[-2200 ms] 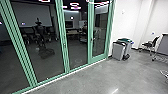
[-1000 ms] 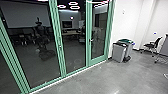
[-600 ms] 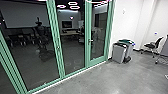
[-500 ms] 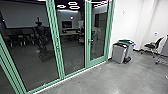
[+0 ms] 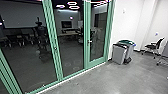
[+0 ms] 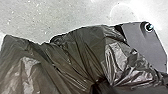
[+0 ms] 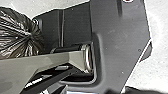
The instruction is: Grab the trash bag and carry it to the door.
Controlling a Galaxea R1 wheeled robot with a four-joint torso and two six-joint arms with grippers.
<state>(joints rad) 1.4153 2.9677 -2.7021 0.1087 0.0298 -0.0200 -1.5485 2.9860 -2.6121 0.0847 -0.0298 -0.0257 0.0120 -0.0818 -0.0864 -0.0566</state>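
Observation:
The dark, shiny trash bag (image 6: 72, 52) hangs above the pale floor in the left wrist view, its plastic drawn together into tight folds. My left gripper (image 6: 99, 86) is shut on the bag where these folds meet. Part of the same bag (image 7: 17, 32), with a gathered knot of creases, shows beside the robot's dark base plate in the right wrist view. In the head view, a glass door (image 5: 98, 32) with a green frame and a small handle stands closed at the right end of the glass wall.
Two grey bins (image 5: 119, 53), one with a green top, stand against the white wall right of the door. A black chair (image 5: 153, 47) is farther right, near a table. Polished grey floor (image 5: 100, 81) runs along the glass wall, which mirrors a dark robot-like shape.
The head camera has moved with the robot: the green posts at left have slid leftward, while the bins and chair appear slightly nearer. The door remains closed.

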